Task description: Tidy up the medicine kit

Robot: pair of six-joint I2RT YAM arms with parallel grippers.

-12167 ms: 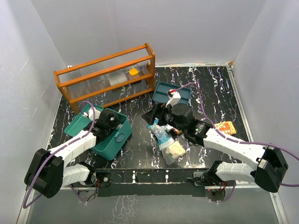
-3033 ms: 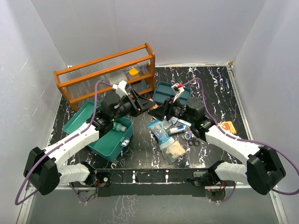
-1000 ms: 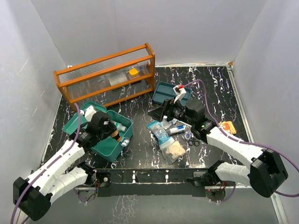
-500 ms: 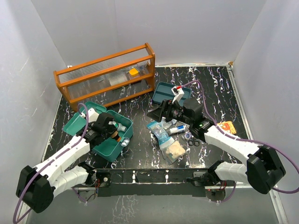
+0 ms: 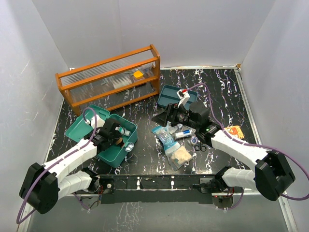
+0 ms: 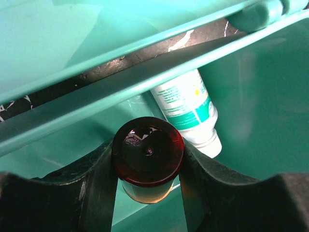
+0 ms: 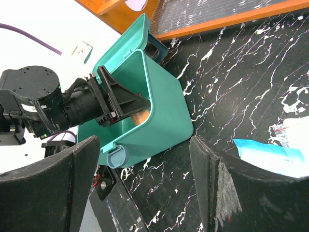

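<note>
Clamps an amber bottle (image 6: pixel 147 151) in the left tool (image 6: pixel 147 166), base toward the wrist, inside the medicine kit box (image 5: pixel 108 155) at near left, beside a lying white bottle (image 6: pixel 186 108); right tool (image 7: pixel 145 145) apart, empty.

Vial (image 6: pixel 147 152) in kit box (image 5: pixel 115 155); packets (image 5: pixel 176 151) right; tray (image 5: pixel 169 95), rack (image 5: pixel 108 79) behind.

Medicine kit (image 5: pixel 112 157): teal plastic box with rounded corners, upright on the counter (image 5: pixel 145 150) in front of the wooden rack (image 5: pixel 111 79). Lid (image 5: pixel 81 126) hinged open. White bottle (image 6: pixel 188 108) lying inside. Matching tray insert (image 5: pixel 169 94) lies apart, near the rack's right end.
</note>
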